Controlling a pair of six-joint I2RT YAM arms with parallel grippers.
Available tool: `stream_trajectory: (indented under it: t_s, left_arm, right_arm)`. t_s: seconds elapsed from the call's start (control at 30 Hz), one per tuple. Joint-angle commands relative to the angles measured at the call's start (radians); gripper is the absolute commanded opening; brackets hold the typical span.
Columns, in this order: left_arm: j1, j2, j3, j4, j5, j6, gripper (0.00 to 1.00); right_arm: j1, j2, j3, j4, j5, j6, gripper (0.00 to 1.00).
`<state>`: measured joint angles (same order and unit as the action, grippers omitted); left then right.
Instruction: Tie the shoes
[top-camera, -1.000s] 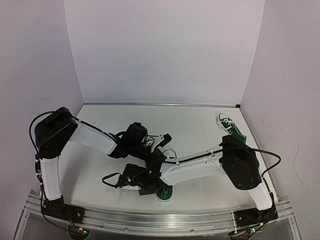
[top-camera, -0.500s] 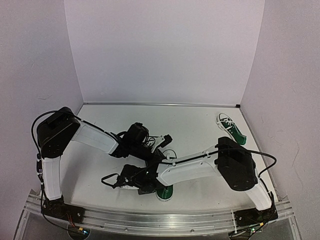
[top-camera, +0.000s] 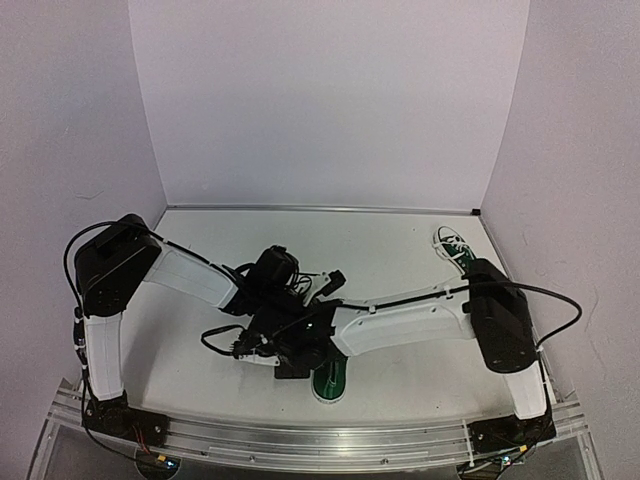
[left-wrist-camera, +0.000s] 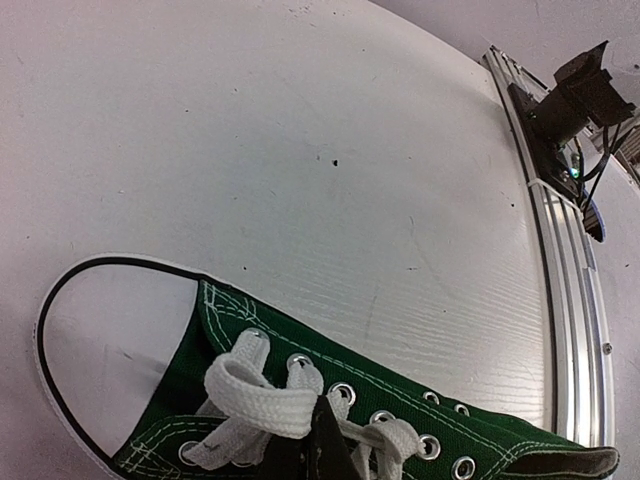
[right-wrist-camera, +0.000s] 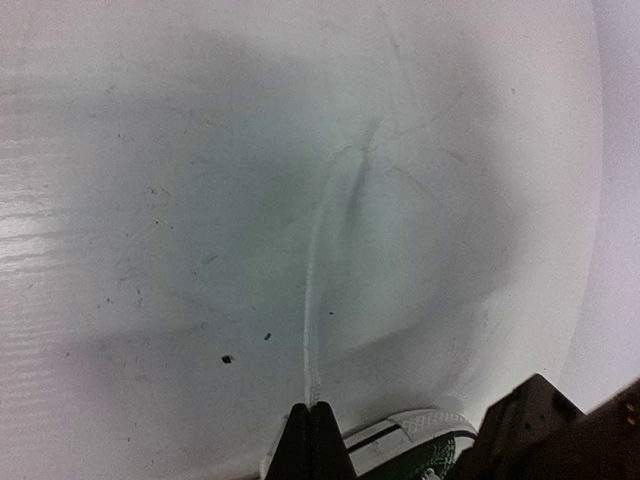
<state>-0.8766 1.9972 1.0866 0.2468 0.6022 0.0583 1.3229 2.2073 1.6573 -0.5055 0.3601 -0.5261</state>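
Right gripper (right-wrist-camera: 309, 440) pinched shut on lace (right-wrist-camera: 310, 300), open table (right-wrist-camera: 120, 200) ahead; left gripper (left-wrist-camera: 310, 452) clamped on laces (left-wrist-camera: 250, 385) of shoe (left-wrist-camera: 450, 440), rail (left-wrist-camera: 565, 280) off right.

Two shoes sit on the one bench (top-camera: 400, 250): the near shoe (top-camera: 330, 383) in the middle, by the near edge, and the far shoe (top-camera: 462, 256) at the far right corner. Both are green with white toe caps.

There are two arms, the left arm (top-camera: 190, 275) and the right arm (top-camera: 410, 320), and each carries one tool, so two in all: the left tool (left-wrist-camera: 315, 445) and the right tool (right-wrist-camera: 311, 440).

One loose white lace strand (right-wrist-camera: 312, 300) shows on the bench in the right wrist view.

One metal rail (top-camera: 300, 440) runs along the near edge. Three pale wall panels enclose the bench, at left, far and right.
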Motion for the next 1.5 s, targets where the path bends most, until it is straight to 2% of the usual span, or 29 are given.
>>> stream_trajectory:
  t_s: [0.0, 0.4, 0.7, 0.8, 1.07, 1.47]
  left_arm:
    - [0.007, 0.02, 0.034, -0.001, -0.028, 0.002, 0.0]
    - [0.007, 0.019, 0.032, 0.004, -0.034, -0.001, 0.0]
    - [0.007, 0.001, 0.003, 0.044, -0.045, -0.021, 0.0]
    - [0.007, -0.004, -0.006, 0.047, -0.046, -0.024, 0.0]
    - [0.007, -0.013, -0.03, 0.067, -0.048, -0.032, 0.0]
    - [0.007, -0.029, -0.048, 0.086, -0.056, -0.023, 0.0]
  right_arm:
    - [-0.004, -0.144, -0.045, 0.04, -0.062, 0.067, 0.0]
    - [-0.004, -0.339, -0.263, 0.141, -0.074, 0.207, 0.0]
    - [-0.014, -0.545, -0.555, 0.424, -0.023, 0.375, 0.0]
    - [-0.036, -0.62, -0.662, 0.547, -0.003, 0.465, 0.0]
    - [-0.092, -0.729, -0.844, 0.717, 0.01, 0.735, 0.0]
    - [-0.1, -0.862, -1.084, 0.871, 0.21, 1.289, 0.0]
